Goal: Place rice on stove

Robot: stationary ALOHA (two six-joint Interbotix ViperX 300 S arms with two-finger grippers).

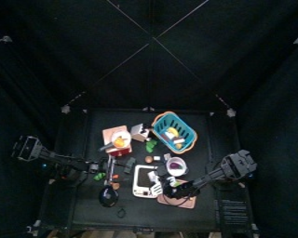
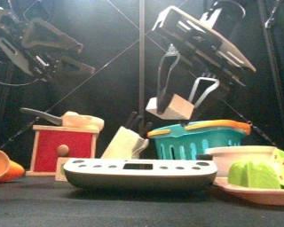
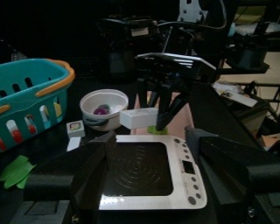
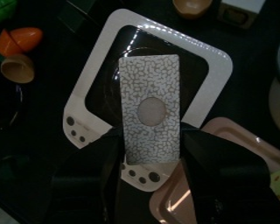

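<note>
The rice is a white speckled packet (image 4: 149, 109) gripped at one end by my right gripper (image 4: 154, 156). It hangs above the white stove with a black cooking plate (image 4: 98, 54) without touching it. In the front view the packet (image 2: 173, 108) hangs in the right gripper (image 2: 183, 94), well above the stove (image 2: 138, 174). In the left wrist view the stove (image 3: 149, 171) lies between my left gripper's wide-open, empty jaws (image 3: 152, 142), with the packet (image 3: 140, 118) beyond it. In the top view the stove (image 1: 142, 178) is at the table's front middle, with the right gripper (image 1: 174, 186) over it.
A teal basket (image 2: 199, 138) stands behind the stove on the right and a red box (image 2: 61, 147) on the left. A white bowl holding something purple (image 3: 101, 103) is near the basket. A pink plate (image 4: 230, 175) with green pieces (image 2: 258, 170) lies right of the stove. An orange bowl (image 2: 0, 165) is far left.
</note>
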